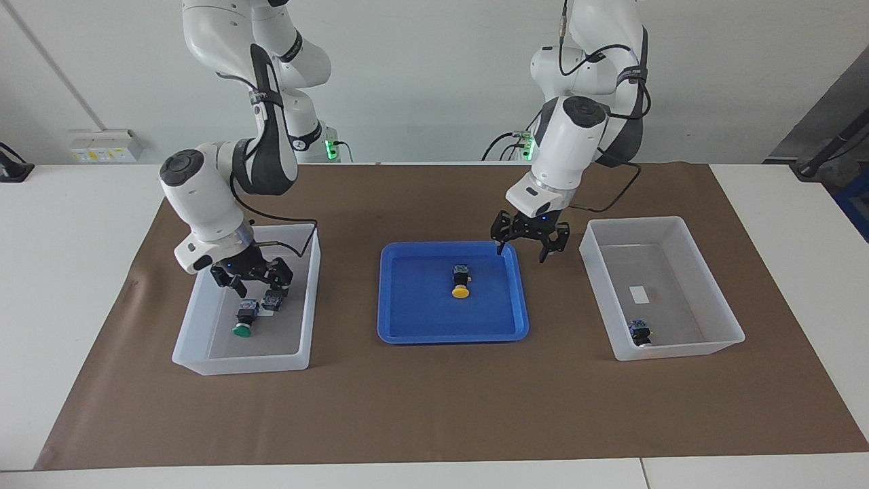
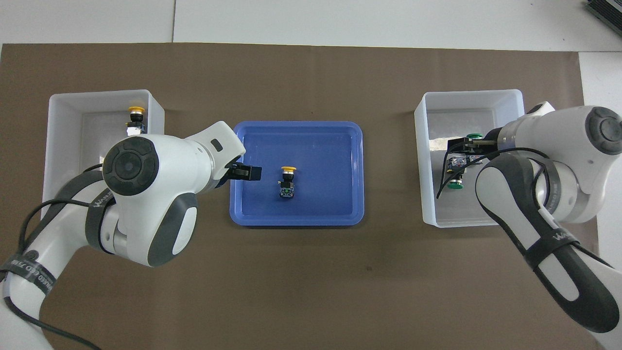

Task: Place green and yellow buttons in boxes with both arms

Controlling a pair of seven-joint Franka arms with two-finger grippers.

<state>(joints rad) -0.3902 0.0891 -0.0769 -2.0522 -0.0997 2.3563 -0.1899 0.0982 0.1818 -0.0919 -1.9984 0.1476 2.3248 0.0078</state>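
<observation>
Toward the right arm's end from the blue tray (image 1: 451, 336), the green-button box (image 1: 239, 367) has both green buttons in it: one green button (image 1: 243, 323) lies on its side, and the second green button (image 1: 273, 299) lies beside it, nearer the tray. The right gripper (image 1: 254, 282) hangs low inside this box with its fingers spread, gripping nothing, and one fingertip sits just above the second green button. A lift that drifts sideways could clip that button and knock it over or drag it up the wall. The arm's black cable also droops over the box rim and could tug the box. On the tray floor near its middle lies the last yellow button (image 1: 461, 280), cap pointing away from the robots. The left gripper (image 1: 529, 244) hovers open over the tray's rim toward the left arm's end. A straight descent from there would likely strike the rim and shove the tray. A grip on the round cap instead of the black body would probably let the button squirt out. Toward the left arm's end from the tray, the yellow-button box (image 1: 679, 350) holds the other yellow button (image 1: 639, 333) by its wall. A drop onto that one could bounce.
</observation>
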